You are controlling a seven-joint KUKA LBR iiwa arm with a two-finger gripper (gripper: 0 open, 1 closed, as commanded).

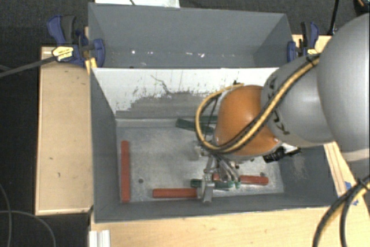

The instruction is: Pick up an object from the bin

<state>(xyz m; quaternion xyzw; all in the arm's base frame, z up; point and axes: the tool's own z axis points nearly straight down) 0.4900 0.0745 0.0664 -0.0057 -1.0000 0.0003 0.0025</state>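
Open floor: bare grey patch left of centre in the bin (104, 142).
Left: left red stick (124, 170) lies along the wall.
Front: front red stick (173, 193) lies near the front wall.
Right: orange cover (243, 118) and gripper (209, 187) overhang the floor, right red stick (257, 180) below them.
Back: dark green piece (189, 122).

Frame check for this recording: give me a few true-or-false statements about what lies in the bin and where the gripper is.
1. A red stick lies along the floor's left side. True.
2. The gripper is at the rear left corner of the bin. False: it is low at the front middle.
3. A second red stick lies left of the gripper, by the front wall. True.
4. The dark green piece lies in the front left corner. False: it lies toward the rear, beside the orange cover.
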